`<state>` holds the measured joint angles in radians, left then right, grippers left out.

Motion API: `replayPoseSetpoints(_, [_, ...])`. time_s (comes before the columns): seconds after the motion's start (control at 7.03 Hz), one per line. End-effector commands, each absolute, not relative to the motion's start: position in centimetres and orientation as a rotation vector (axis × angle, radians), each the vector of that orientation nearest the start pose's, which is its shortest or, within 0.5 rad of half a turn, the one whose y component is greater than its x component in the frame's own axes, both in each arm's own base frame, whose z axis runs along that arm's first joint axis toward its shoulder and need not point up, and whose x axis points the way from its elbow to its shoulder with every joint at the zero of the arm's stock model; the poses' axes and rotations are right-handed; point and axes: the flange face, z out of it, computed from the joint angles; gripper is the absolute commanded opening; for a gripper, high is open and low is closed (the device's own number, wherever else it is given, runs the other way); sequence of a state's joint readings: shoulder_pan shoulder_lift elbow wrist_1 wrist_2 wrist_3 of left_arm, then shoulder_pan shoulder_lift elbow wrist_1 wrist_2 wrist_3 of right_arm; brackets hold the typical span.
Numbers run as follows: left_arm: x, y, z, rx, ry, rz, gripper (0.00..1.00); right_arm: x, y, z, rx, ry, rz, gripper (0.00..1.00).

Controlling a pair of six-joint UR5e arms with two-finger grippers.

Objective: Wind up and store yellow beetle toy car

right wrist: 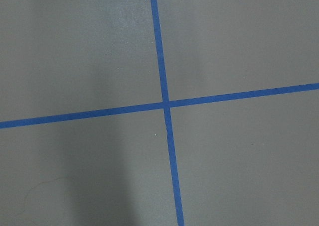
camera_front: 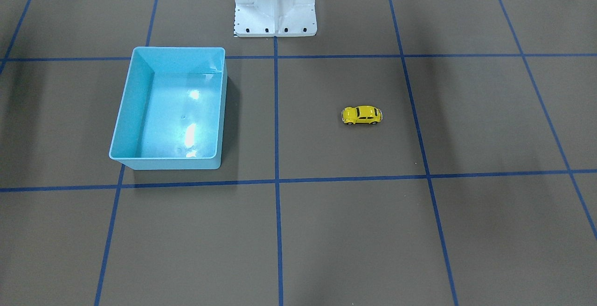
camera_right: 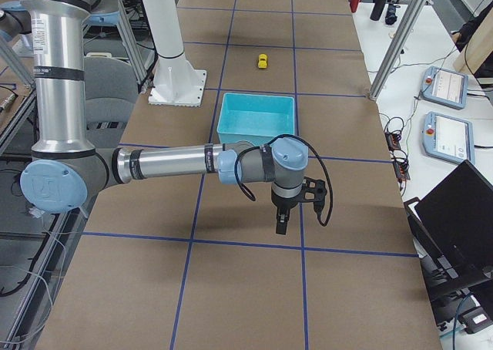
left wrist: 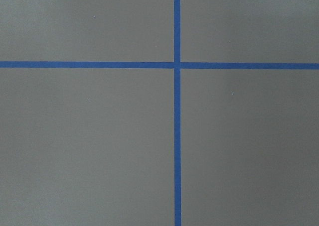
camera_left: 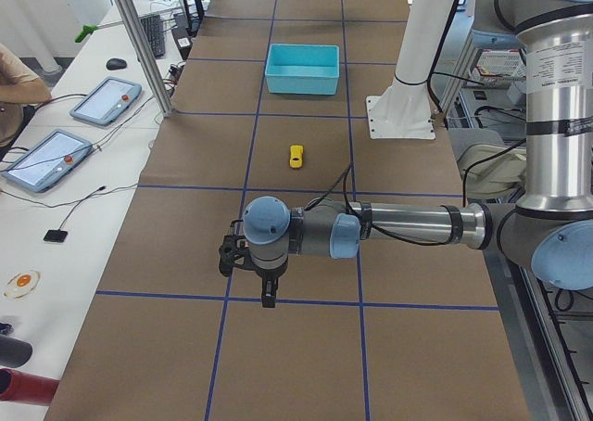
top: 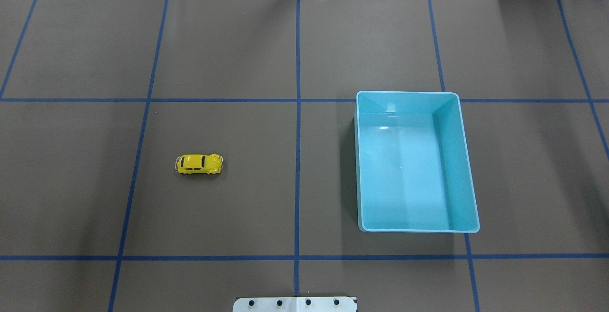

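Observation:
The yellow beetle toy car (top: 199,164) stands on its wheels on the brown mat, left of the centre line. It also shows in the front view (camera_front: 362,115), the left side view (camera_left: 296,156) and the right side view (camera_right: 263,60). The light-blue bin (top: 414,160) sits empty to the right; it also shows in the front view (camera_front: 170,110). My left gripper (camera_left: 269,296) shows only in the left side view, far from the car, near that end of the table. My right gripper (camera_right: 281,225) shows only in the right side view, on the near side of the bin. I cannot tell whether either is open or shut.
The white post stands at the table's robot side. Blue tape lines (left wrist: 177,106) grid the mat. Tablets (camera_left: 100,101), cables and a metal post (camera_left: 139,41) line the operators' side. A laptop (camera_right: 454,219) sits at the right end.

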<state>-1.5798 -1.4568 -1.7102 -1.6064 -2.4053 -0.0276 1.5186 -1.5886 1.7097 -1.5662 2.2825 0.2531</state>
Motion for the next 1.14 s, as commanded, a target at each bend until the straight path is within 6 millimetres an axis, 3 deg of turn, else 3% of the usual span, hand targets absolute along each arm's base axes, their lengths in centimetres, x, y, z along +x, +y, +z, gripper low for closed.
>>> replayPoseSetpoints(0.0, [-3.4,-45.5,62.7,0.045,0.834,0.063,1.0,4.3,-49.3,60.2,0.011,-0.721,0.147,1.0])
replayPoseSetpoints(0.28, [-1.3,-47.3,60.1,0.076,0.837,0.123,1.0,4.2,-49.3,60.2,0.011,-0.723,0.147,1.0])
replayPoseSetpoints(0.43, [-0.4,-47.3,58.6,0.097,0.84,0.153,1.0,4.2,-49.3,60.2,0.011,-0.723,0.147,1.0])
replayPoseSetpoints(1.0, [6.3,-47.4,53.7,0.128,0.857,0.321,1.0,4.2,-49.3,60.3,0.009,-0.723,0.148,1.0])
